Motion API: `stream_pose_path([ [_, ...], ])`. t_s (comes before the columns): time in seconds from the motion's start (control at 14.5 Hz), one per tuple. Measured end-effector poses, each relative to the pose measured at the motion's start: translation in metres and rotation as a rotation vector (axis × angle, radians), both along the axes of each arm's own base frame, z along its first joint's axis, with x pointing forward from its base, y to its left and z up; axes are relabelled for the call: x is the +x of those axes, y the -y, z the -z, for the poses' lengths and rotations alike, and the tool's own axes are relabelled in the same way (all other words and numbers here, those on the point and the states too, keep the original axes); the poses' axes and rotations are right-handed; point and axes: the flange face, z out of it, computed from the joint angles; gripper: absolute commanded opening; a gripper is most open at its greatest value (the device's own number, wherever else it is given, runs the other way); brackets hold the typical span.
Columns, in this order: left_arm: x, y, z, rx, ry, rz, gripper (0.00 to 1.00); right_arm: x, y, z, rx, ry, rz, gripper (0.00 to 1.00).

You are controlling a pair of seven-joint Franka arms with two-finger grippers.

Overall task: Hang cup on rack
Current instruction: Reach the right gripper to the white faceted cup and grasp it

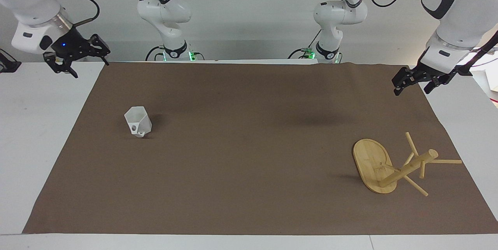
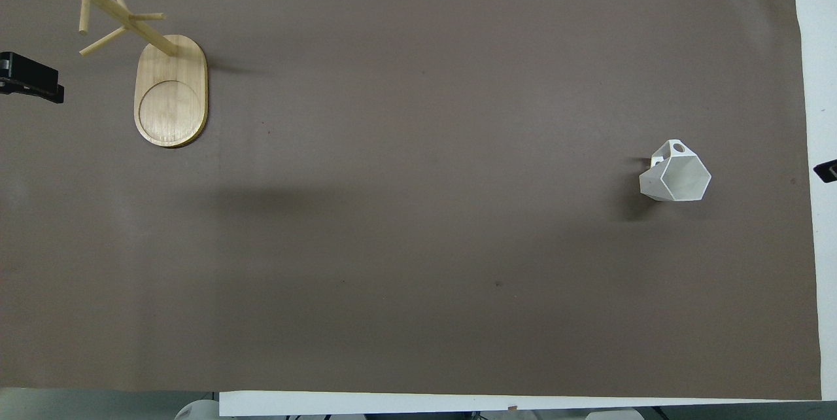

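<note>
The white faceted cup [image 1: 138,121] stands mouth up on the brown mat toward the right arm's end of the table. Its pierced handle is on the side farther from the robots. It also shows in the overhead view [image 2: 677,176]. The bamboo rack [image 1: 389,168] stands toward the left arm's end, with its post and pegs at the end of its oval base farther from the robots [image 2: 171,89]. My right gripper [image 1: 89,67] hangs open and empty over the mat's edge, well apart from the cup. My left gripper [image 1: 412,89] hangs open and empty over the mat's corner, apart from the rack.
The brown mat [image 1: 249,156] covers most of the white table [image 1: 35,133]. Only the tips of the left gripper [image 2: 29,76] and the right gripper [image 2: 826,170] show at the sides of the overhead view.
</note>
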Motion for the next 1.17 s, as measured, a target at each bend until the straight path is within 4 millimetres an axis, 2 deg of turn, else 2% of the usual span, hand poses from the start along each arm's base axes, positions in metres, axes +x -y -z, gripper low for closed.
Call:
stream_pose_path([
  [0.14,0.000,0.000,0.000,0.000,0.000,0.000,1.00,0.009,0.048,0.034,0.135,0.031,-0.138,1.00],
  [0.28,0.000,0.000,0.000,0.000,0.000,0.000,1.00,0.019,0.089,0.080,0.284,0.064,-0.227,1.00],
  [0.48,0.000,0.000,0.000,0.000,0.000,0.000,1.00,0.032,0.122,0.151,0.478,0.121,-0.354,1.00],
  [0.62,0.000,0.000,0.000,0.000,0.000,0.000,1.00,0.038,0.131,0.207,0.643,0.214,-0.473,1.00],
  [0.69,0.000,0.000,0.000,0.000,0.000,0.000,1.00,0.038,0.136,0.244,0.740,0.271,-0.508,1.00],
  [0.83,0.000,0.000,0.000,0.000,0.000,0.000,1.00,0.027,0.137,0.306,0.906,0.381,-0.552,1.00],
  [1.03,0.000,0.000,0.000,0.000,0.000,0.000,1.00,-0.003,0.115,0.366,1.085,0.537,-0.588,1.00],
  [1.17,0.000,0.000,0.000,0.000,0.000,0.000,1.00,-0.017,0.105,0.381,1.143,0.575,-0.608,1.00],
])
